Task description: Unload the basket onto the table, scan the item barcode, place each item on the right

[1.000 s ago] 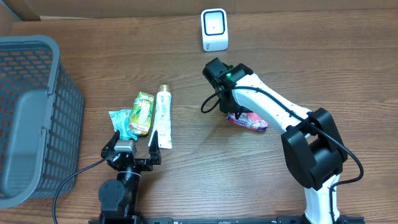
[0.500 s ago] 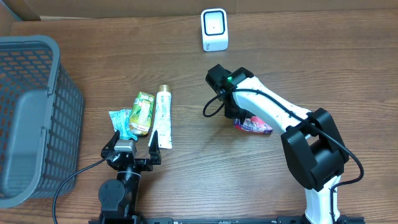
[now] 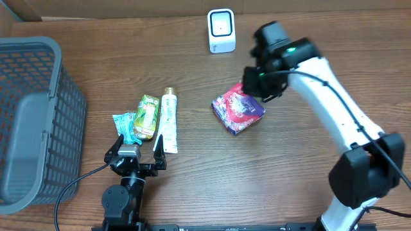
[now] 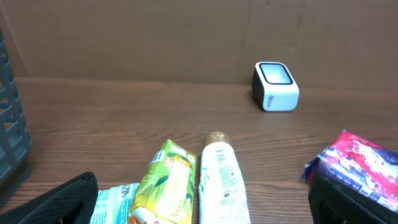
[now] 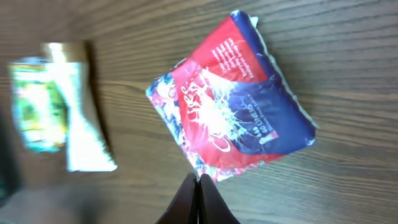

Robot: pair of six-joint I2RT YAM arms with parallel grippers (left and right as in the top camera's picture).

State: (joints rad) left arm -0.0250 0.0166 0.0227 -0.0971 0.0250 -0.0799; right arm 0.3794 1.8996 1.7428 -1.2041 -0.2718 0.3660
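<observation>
Packet (image 3: 237, 110) lies at the centre of the overhead frame, just left and below my right gripper (image 3: 255, 88). In the right wrist view the gripper (image 5: 199, 185) is shut and empty near the packet's (image 5: 233, 102) lower edge. The packet looks almost square and sits like a diamond, so I cannot name a long axis. The scanner (image 3: 221, 30) stands at the upper centre, above the packet and a little left, well apart. I see no barcode on the printed face. I judge the right arm must carry it up-frame and turn it. The left gripper (image 3: 138, 145) waits released at the lower left, farther away.
</observation>
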